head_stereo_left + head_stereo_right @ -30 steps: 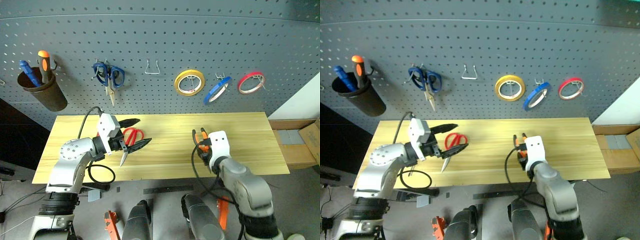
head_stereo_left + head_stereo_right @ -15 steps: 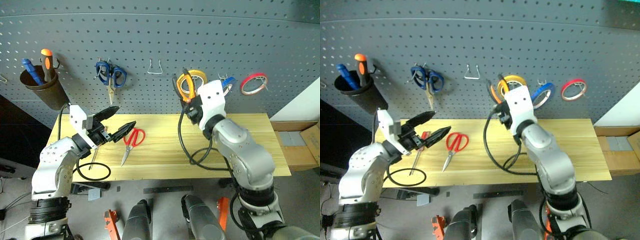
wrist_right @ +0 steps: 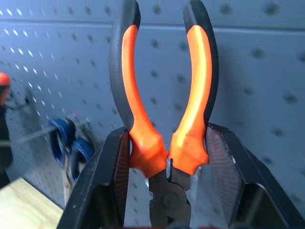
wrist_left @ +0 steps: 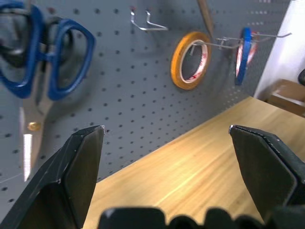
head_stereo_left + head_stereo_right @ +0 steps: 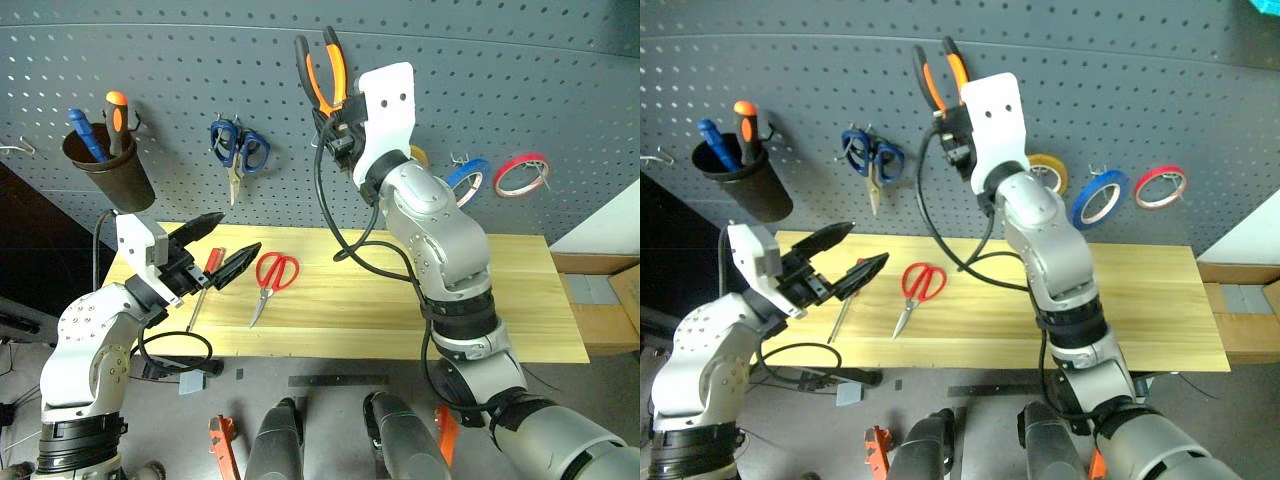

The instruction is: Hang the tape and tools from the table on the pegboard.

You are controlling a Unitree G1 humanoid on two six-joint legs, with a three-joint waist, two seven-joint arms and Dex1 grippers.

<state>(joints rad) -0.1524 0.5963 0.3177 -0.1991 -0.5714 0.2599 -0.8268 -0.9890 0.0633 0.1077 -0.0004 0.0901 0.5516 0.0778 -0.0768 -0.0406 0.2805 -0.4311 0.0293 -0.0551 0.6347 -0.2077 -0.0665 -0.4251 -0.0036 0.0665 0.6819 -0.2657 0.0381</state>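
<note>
Blue-handled scissors [image 5: 238, 152], yellow tape roll [image 4: 191, 60], red-pink tape roll [image 5: 521, 174] hang; brown cup [image 5: 112, 176] holds screwdrivers [image 5: 102, 118].

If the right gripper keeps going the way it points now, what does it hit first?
Most likely the pegboard: the right gripper holds the pliers handles-first toward bare panel, so the handle tips would touch first. The gap is hard to judge.

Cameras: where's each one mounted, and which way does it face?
Head stereo pair: high, facing forward and down at the pegboard and table; both arms show.
Left wrist view: along the open left gripper towards the blue-handled scissors, yellow tape and blue tape.
Right wrist view: along the right gripper clamping the pliers.
Shared: the pegboard.
</note>
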